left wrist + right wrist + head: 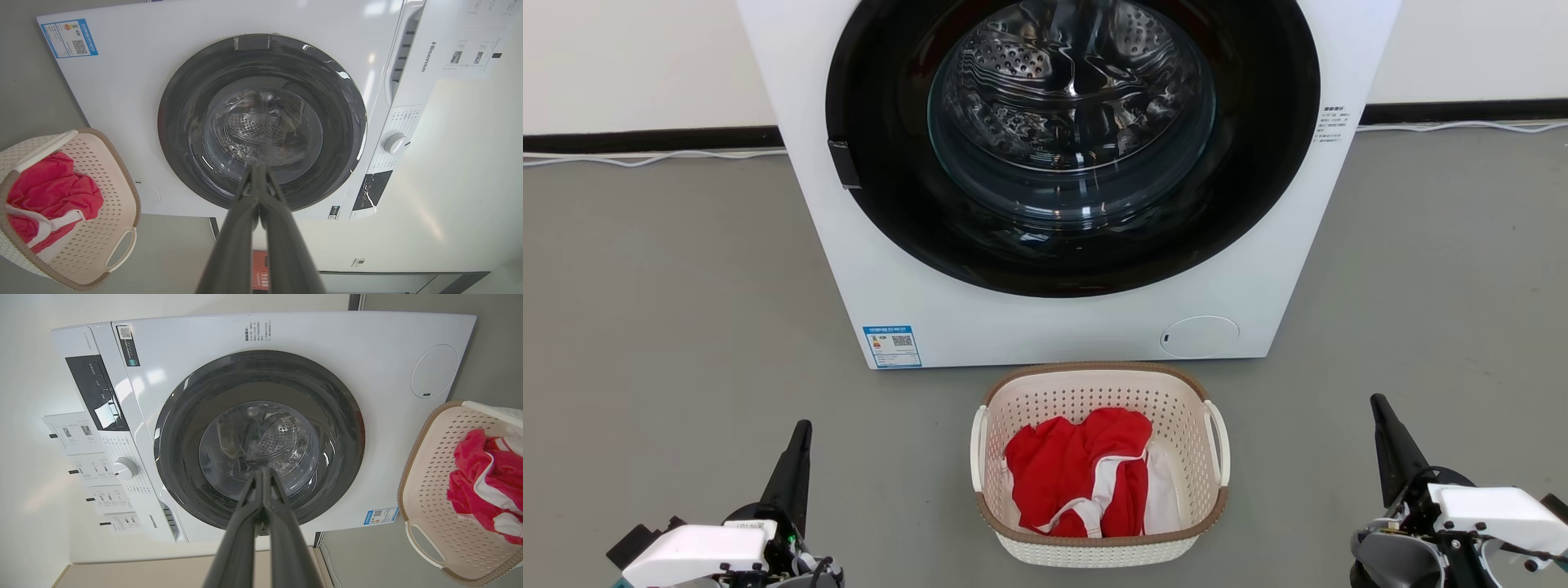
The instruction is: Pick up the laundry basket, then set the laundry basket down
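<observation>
1 laundry basket (1098,557) sits upright on the grey floor (645,327), just in front of 1 white front-load washing machine (890,269) and not touching it. in head view the basket is about centred btwn the 2 grippers, well apart from both. basket: cream perforated walls, brown rim, 2 white loop handles (1218,453), one per short side, neither touched. inside lies 1 bunched red garment (1078,474) w/ white trim. some white cloth shows under it, can't tell if it is a separate piece. washer front: 1 round dark-ringed glass door (1070,147) w/ steel drum seen thru it, 1 blue label (892,346) at lower left, 1 round hatch (1199,336) at lower right. 1 white cable (645,158) runs along the wall base. left gripper (802,429) is low at lower left, tip pointing up toward the washer. in left wrist view its 2 fingers meet at the tips w/ nothing btwn them. right gripper (1379,402) is low at lower right. in right wrist view its 2 fingers are likewise pressed together, empty. 1 dial knob (395,143) sits on the washer panel.
</observation>
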{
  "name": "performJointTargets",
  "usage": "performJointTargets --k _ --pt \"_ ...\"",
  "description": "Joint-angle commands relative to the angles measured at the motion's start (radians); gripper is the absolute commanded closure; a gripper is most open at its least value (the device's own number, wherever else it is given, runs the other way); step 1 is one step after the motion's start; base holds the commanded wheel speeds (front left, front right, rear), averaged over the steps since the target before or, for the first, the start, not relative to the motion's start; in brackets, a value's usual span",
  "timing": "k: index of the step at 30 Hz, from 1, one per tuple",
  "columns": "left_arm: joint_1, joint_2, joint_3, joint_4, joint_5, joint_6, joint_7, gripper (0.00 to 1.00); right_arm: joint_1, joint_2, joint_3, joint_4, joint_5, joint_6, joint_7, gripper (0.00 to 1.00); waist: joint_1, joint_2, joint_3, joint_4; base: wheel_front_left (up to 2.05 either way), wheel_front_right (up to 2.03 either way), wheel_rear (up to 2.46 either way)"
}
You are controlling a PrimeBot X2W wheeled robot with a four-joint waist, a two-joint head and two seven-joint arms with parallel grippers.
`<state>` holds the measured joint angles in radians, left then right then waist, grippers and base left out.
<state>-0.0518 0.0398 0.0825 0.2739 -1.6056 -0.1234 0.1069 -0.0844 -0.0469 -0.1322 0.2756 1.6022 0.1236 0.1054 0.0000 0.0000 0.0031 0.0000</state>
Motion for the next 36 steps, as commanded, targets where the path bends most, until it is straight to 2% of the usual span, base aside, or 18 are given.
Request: performJointTargets --k 1,36 --pt "-0.056 0.01 0.031 -0.029 -0.003 -0.007 0.006 1.0 -0.023 -0.003 0.019 -0.031 0.007 0.007 0.008 1.0 0.0 0.0 0.0 0.0 0.0 0.0 0.0" --pt "-0.056 0.01 0.031 -0.029 -0.003 -0.007 0.006 1.0 -0.023 -0.003 0.019 -0.031 0.007 0.007 0.008 1.0 0.0 0.0 0.0 0.0 0.0 0.0 0.0"
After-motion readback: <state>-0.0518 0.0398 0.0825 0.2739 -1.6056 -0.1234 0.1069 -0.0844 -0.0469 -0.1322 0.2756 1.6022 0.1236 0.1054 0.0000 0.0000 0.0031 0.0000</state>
